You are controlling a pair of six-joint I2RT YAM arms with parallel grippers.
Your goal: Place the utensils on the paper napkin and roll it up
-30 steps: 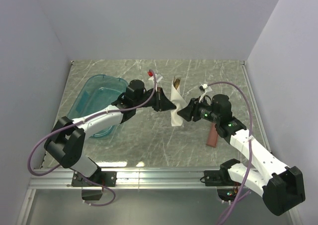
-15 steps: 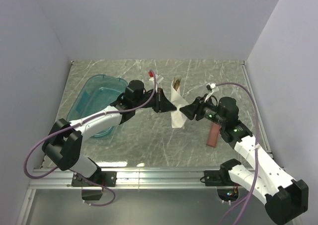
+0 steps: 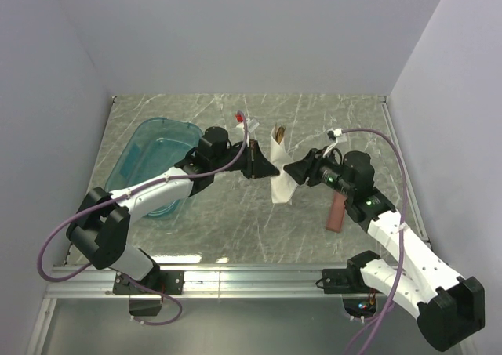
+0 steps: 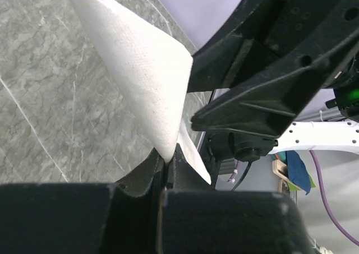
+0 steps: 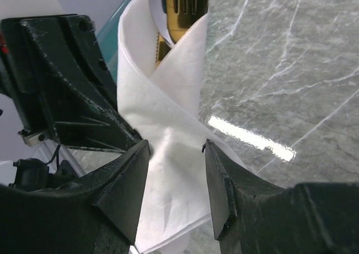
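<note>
My left arm stretches forward over the table. My left gripper (image 4: 166,164) is clamped tight on a folded corner of the paper napkin (image 3: 279,179). My right arm comes in from the other side. My right gripper (image 5: 174,153) faces the left one with its fingers (image 5: 128,181) spread apart, and the napkin's lower part shows between them. I cannot tell whether they touch the paper.

The napkin forms a narrow, cone-like bundle between my two sets of fingers. The utensils (image 5: 180,4) sit inside it. Only a brownish slotted end and a silvery rounded end poke out of the opening farthest from my right fingers, and paper hides the rest.

A teal tub (image 3: 153,155) lies well to the left of my left fingers, with my forearm covering part of its rim. A reddish-brown tray (image 3: 336,214) lies to the right of my right fingers, partly under that arm.
</note>
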